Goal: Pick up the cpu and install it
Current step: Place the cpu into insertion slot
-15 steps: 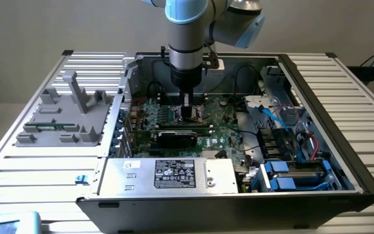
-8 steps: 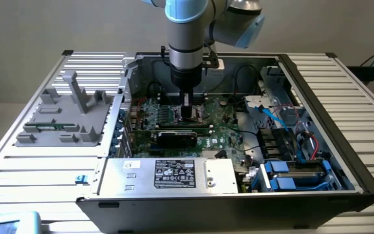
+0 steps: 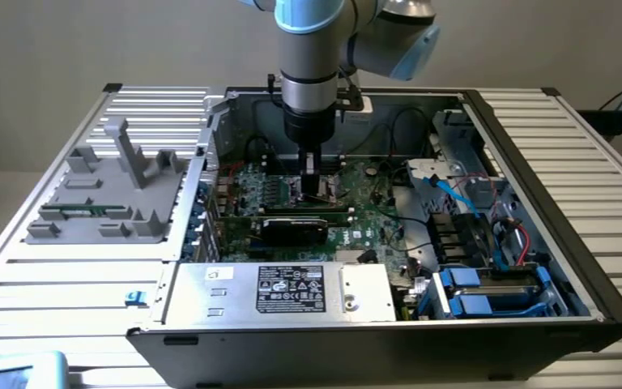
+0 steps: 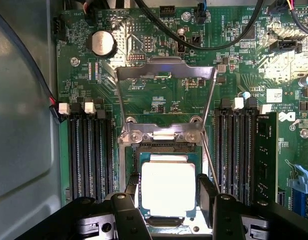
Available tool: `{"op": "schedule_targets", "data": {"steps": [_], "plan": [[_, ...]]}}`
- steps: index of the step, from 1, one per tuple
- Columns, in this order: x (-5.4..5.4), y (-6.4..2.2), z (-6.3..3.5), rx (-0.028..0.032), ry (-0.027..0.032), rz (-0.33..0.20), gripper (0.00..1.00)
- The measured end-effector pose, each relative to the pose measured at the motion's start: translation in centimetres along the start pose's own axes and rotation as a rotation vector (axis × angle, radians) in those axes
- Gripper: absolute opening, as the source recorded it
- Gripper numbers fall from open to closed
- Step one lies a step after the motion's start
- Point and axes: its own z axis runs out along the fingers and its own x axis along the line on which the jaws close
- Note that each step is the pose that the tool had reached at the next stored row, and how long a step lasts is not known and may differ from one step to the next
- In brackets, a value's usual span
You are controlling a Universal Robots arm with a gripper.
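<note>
Cpu [image 4: 168,189] clamped in the end effector [image 4: 170,184], arm reaching straight down into the open computer case [image 3: 398,348].

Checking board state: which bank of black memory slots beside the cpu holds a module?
The black slot bank away from the grey case wall: a dark green memory module stands in its outer slot. The wall-side bank is empty.

Two cameras, one motherboard [image 3: 371,207].
The exterior camera stands outside the open computer case [image 3: 398,348], high up and well back, looking down at a slant onto the motherboard. My wrist camera rides just above my claw [image 4: 170,184] (its fingers [image 4: 208,192] edge the frame) and faces the motherboard squarely, close in. Both views share the motherboard's middle, where the cpu [image 4: 168,190] sits.
</note>
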Motion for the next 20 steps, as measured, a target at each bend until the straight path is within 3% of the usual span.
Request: {"op": "schedule_targets", "data": {"steps": [13, 15, 18, 20], "plan": [[0.01, 0.10, 0.25, -0.0017, -0.0015, 0.000, 0.55], [0.02, 0.10, 0.27, -0.0060, -0.0011, 0.000, 0.55], [0.02, 0.10, 0.29, -0.0213, -0.0004, 0.000, 0.55], [0.02, 0.04, 0.32, -0.0230, -0.0004, 0.000, 0.55]]}}
